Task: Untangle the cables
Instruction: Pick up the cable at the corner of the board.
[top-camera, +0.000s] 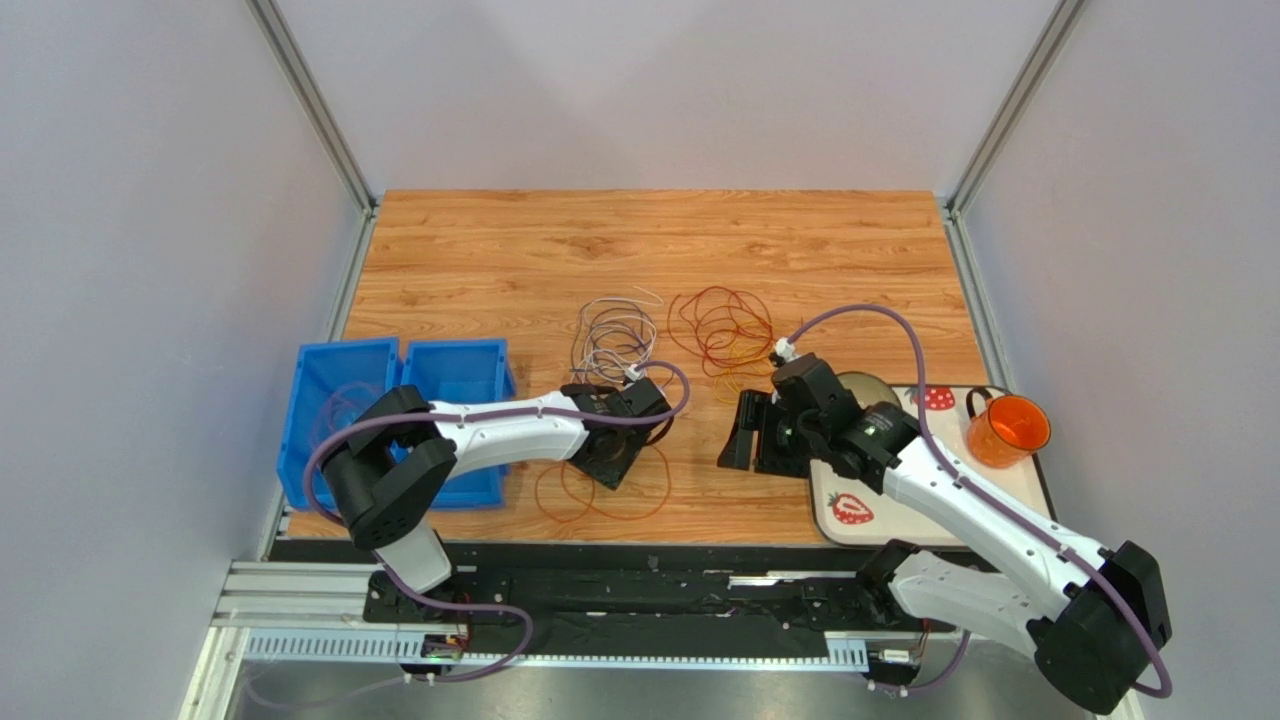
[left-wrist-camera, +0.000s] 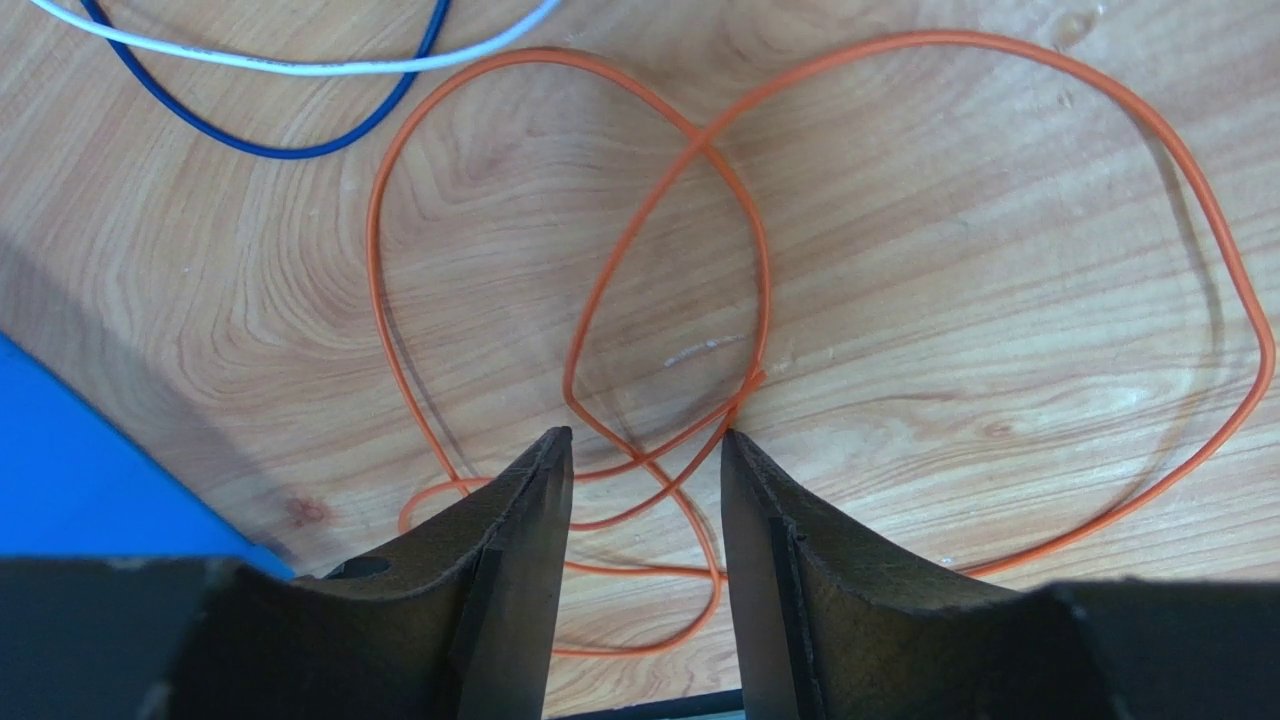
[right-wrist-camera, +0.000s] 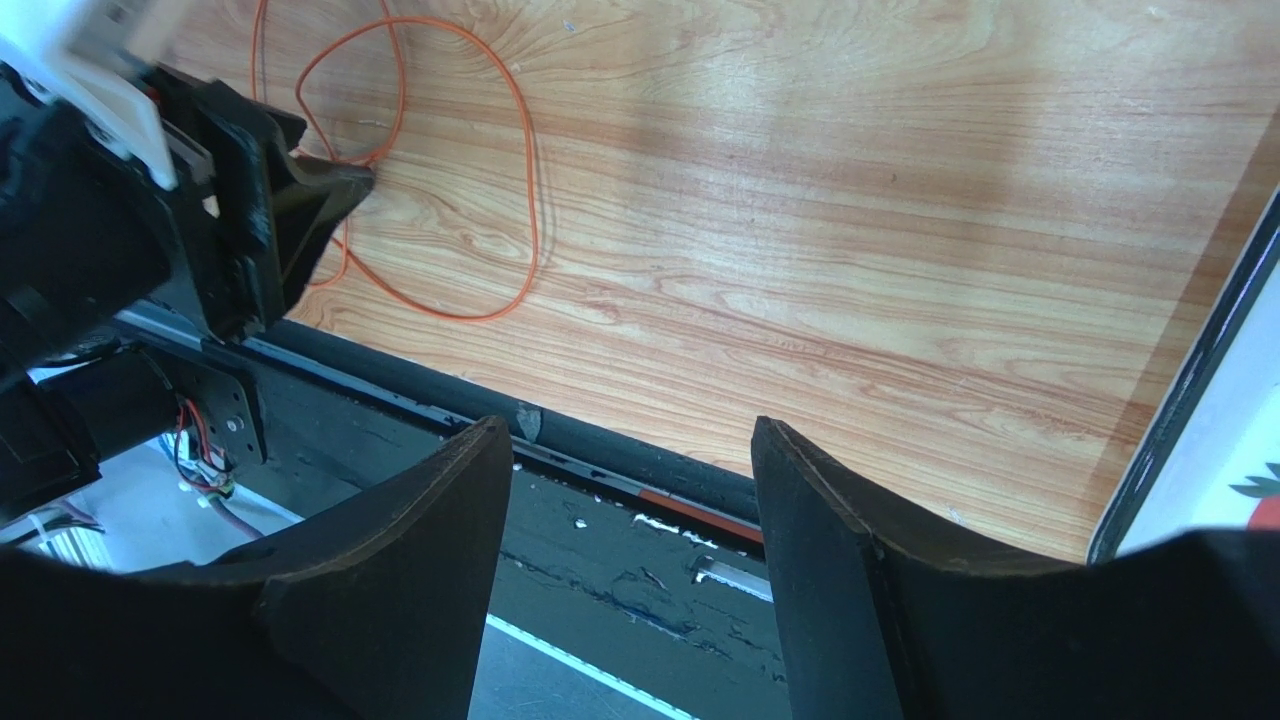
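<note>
**Left claw over the orange loop, right claw bare**

Containers first: two blue bins (top-camera: 455, 372) sit side by side to the left of the left claw (top-camera: 616, 435), partly under its arm, and what is in them cannot be told. Over by the right arm, an orange cup (top-camera: 1007, 431) stands on the strawberry tray (top-camera: 846, 507); its inside is not visible.

Now the cables. The left wrist view has the left claw (left-wrist-camera: 643, 438) part open, low over the wood, with strands of the orange loop (left-wrist-camera: 751, 285) running between its tips, and no grip is visible. This view also shows a white wire (left-wrist-camera: 301, 63) and a blue wire (left-wrist-camera: 271, 147) just beyond. From above, a grey bundle (top-camera: 613, 338) and a red bundle (top-camera: 724, 327) lie past both claws.

The right claw (right-wrist-camera: 628, 435) is part open and holds nothing. Its camera sees the orange loop (right-wrist-camera: 519, 195) and the left claw (right-wrist-camera: 334, 183) off to its side.
</note>
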